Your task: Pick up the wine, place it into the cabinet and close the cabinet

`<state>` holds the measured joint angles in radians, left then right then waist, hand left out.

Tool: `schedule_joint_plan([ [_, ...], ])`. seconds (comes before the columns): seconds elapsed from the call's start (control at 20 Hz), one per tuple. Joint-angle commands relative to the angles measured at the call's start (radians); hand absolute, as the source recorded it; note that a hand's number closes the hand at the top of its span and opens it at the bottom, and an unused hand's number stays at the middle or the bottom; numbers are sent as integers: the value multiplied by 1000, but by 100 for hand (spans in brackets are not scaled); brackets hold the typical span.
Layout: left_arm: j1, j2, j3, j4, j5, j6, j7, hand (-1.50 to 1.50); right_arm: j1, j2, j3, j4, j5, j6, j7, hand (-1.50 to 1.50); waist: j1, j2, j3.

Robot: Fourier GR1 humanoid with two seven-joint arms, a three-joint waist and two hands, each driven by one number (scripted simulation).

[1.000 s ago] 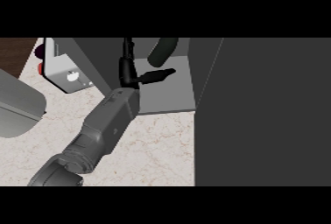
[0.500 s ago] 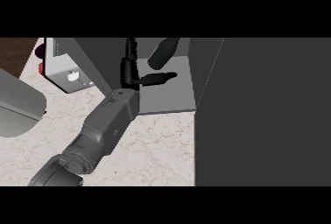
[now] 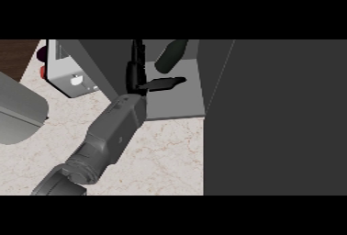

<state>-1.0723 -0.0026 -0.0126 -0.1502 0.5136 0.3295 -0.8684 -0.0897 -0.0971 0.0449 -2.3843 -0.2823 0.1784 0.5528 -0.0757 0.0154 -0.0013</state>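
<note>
The wine bottle (image 3: 170, 55) is a dark shape leaning at a tilt on the grey shelf (image 3: 177, 103) inside the cabinet. My left hand (image 3: 137, 75) reaches into the cabinet just left of the bottle. Its fingers (image 3: 137, 53) point straight into the cabinet and its thumb (image 3: 164, 84) sticks out to the right below the bottle. The hand is open and holds nothing, with a small gap between it and the bottle. My right hand does not show.
A wide dark cabinet panel (image 3: 284, 119) fills the right side. A white appliance (image 3: 73, 79) stands on the marbled counter (image 3: 163, 156) at the back left. A large light grey rounded body (image 3: 17, 114) sits at the left edge.
The thumb has stretched out a little farther to the right. The bottle and the forearm stay where they were.
</note>
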Motion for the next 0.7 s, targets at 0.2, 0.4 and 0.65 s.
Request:
schedule_joint_plan([
  [0.2,136,3,-79,-77,111,-45,-14,-150,63,10,19,-85,-7,-6,13,-150,26,-14,1],
  [0.4,152,3,-161,-136,189,-9,14,-150,-3,-16,-22,-105,-59,-37,88,-150,18,-10,0],
  [0.65,354,3,-433,-430,310,133,25,-150,5,32,32,-10,46,-16,-30,-150,38,-19,1],
])
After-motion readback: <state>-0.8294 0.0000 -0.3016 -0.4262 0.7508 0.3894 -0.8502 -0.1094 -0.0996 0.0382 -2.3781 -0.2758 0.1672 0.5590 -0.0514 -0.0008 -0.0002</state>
